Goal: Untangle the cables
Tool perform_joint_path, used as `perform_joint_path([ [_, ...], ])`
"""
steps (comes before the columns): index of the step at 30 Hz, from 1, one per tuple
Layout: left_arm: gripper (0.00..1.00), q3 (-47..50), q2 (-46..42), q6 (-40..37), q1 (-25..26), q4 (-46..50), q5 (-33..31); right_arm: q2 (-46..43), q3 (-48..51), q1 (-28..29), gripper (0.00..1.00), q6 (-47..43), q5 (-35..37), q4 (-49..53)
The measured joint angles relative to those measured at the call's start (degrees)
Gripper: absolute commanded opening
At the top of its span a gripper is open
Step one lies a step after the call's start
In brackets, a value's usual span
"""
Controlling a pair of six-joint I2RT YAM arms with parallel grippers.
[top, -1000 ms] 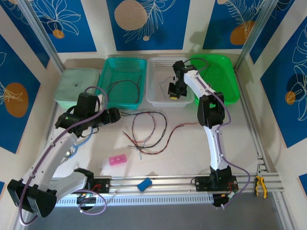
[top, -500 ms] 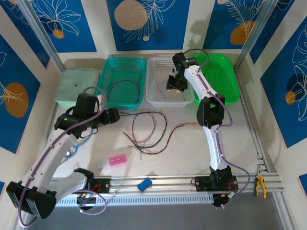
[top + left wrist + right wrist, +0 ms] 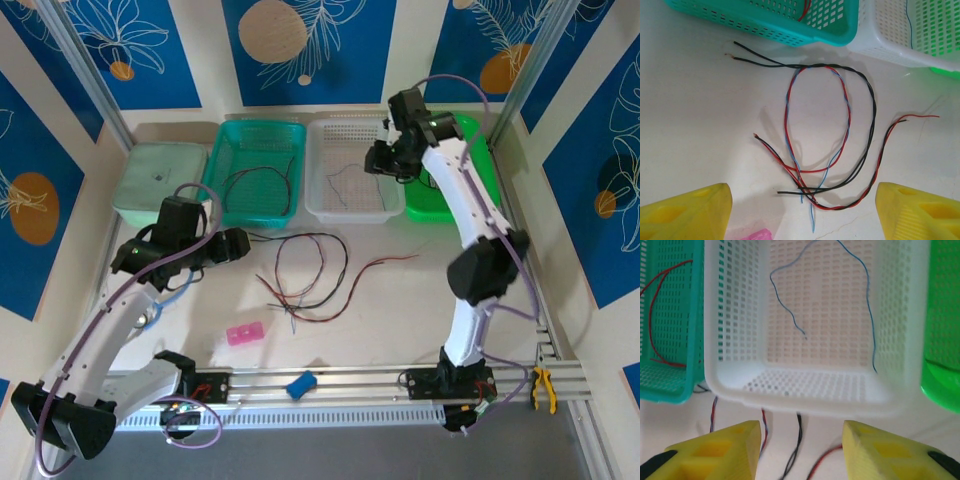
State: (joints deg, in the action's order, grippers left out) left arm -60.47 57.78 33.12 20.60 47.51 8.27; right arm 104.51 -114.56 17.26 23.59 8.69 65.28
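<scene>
Swung the right gripper (image 3: 383, 160) up and over toward the right edge of the white basket (image 3: 345, 215) since a second ago, and popped it open partway, holding nothing (was clamped shut before). Left the blue wire (image 3: 867, 300) lying loose inside that basket, so probably one strand sorted. Still leaves the tangle (image 3: 873, 115) of red, black and blue on the table (image 3: 700, 110), with the left gripper (image 3: 802, 197) parked wide open and empty right above it.

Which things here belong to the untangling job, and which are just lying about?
Job: tangled cables; blue wire in white basket; red wire in teal basket.
Lying about: pink block; blue block; yellow pliers.
</scene>
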Motion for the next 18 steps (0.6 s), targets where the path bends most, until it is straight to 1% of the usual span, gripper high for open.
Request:
perform_joint_path([
  [3, 0.76, 0.15, 0.00, 0.07, 0.70, -0.02, 0.02, -9.11, 12.22, 0.00, 0.45, 1.77, 0.55, -2.84],
  [6, 0.76, 0.57, 0.00, 0.61, 1.29, -0.11, 0.00, -15.85, 24.24, 0.00, 0.44, 4.02, 1.07, -5.29],
  [11, 0.76, 0.85, 0.15, 1.14, 2.69, -0.35, -0.37, -21.66, 40.94, -0.85, 0.43, 8.31, 1.64, -8.59],
  [14, 0.76, 0.85, 0.74, 1.42, 3.65, -0.61, -0.70, -22.91, 47.67, -3.61, 0.42, 10.67, 2.10, -10.05],
  [18, 0.76, 0.85, 1.53, 1.62, 4.74, -1.36, -1.07, -23.87, 53.42, -10.49, 0.42, 13.18, 0.26, -14.08],
])
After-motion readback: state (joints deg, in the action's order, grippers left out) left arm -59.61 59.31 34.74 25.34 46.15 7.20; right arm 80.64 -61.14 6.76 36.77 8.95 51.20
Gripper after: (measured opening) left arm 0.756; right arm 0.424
